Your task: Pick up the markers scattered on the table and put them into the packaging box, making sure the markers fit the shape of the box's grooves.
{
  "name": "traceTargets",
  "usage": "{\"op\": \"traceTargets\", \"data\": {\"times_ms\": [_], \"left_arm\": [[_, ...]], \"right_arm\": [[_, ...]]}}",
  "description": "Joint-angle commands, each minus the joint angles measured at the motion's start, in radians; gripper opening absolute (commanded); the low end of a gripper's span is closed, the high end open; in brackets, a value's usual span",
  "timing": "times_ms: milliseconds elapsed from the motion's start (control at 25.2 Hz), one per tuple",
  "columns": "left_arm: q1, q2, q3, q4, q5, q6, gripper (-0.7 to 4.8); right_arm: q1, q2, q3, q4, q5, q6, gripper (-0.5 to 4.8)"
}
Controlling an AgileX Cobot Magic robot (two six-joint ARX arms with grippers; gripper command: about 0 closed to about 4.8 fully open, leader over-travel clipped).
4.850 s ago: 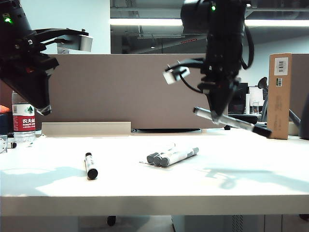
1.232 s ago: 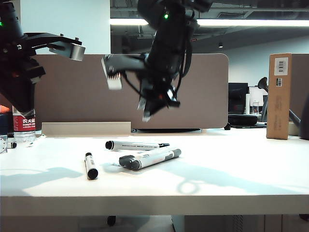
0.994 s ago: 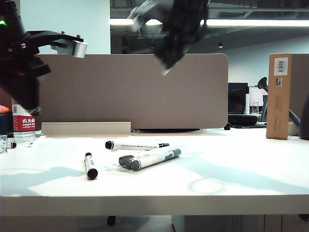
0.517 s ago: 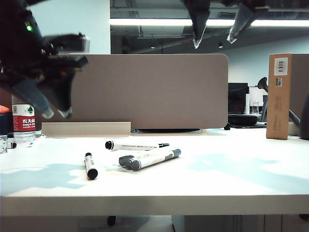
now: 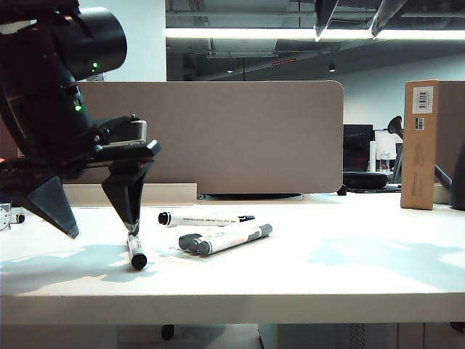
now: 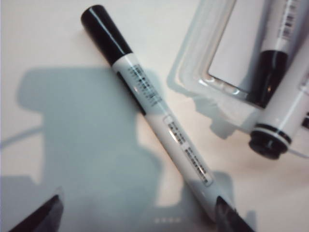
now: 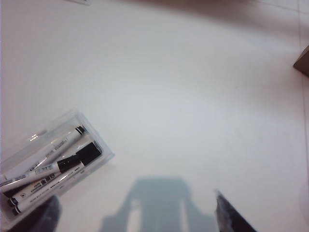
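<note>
Left gripper (image 5: 102, 224) is low at the left of the exterior frame, jaws spread wide, empty, one fingertip (image 5: 131, 227) right over the loose marker (image 5: 136, 250) on the worktop (image 5: 349, 269). Left wrist view has that marker (image 6: 154, 108) running diagonally between the two fingertips, black cap toward the upper left of that frame, its barrel end close to one of them.

Right gripper (image 5: 354, 18) is moving up at the top edge of the exterior frame, also open and empty, well clear.

Packaging box (image 7: 72, 123) sits mid-frame in the exterior view, just right of the loose marker, with markers already lying in it (three, by the right wrist view). Another marker (image 5: 205, 218) lies across the top of the box.

Suggested approach for the pick:
- centre the jaws on the mid-barrel, not the end
- square the jaws across the barrel so it can't roll or pivot out
- close only once both fingertips straddle it; watch the box edge (image 6: 193, 72) nearby
</note>
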Motion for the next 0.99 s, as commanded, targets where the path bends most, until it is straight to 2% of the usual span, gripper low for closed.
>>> {"op": "traceTargets", "data": {"times_ms": [40, 239, 358, 517, 636, 795, 994], "left_arm": [[-0.002, 0.005, 0.005, 0.003, 0.0, -0.029, 4.03], [-0.002, 0.047, 0.005, 0.022, 0.001, -0.055, 4.03], [-0.002, 0.095, 0.005, 0.022, 0.074, -0.09, 4.03], [-0.003, 0.103, 0.005, 0.045, 0.093, -0.125, 4.03], [-0.003, 0.102, 0.006, 0.063, 0.108, -0.203, 4.03], [-0.003, 0.102, 0.006, 0.089, 0.139, -0.208, 4.03], [-0.003, 0.103, 0.006, 0.091, 0.127, -0.207, 3.94]], "right_arm": [[0.0, -0.026, 0.003, 0.037, 0.002, -0.015, 4.15], [-0.022, -0.04, 0.003, 0.039, 0.0, -0.026, 4.15], [-0.034, -0.043, 0.003, 0.033, -0.006, -0.028, 4.15], [-0.034, -0.043, 0.003, 0.026, -0.007, -0.029, 4.14], [-0.034, -0.043, 0.003, 0.023, -0.008, -0.029, 4.14], [-0.034, -0.043, 0.003, 0.014, -0.01, -0.029, 4.14], [-0.034, -0.044, 0.003, 0.005, -0.01, -0.028, 4.14]]}}
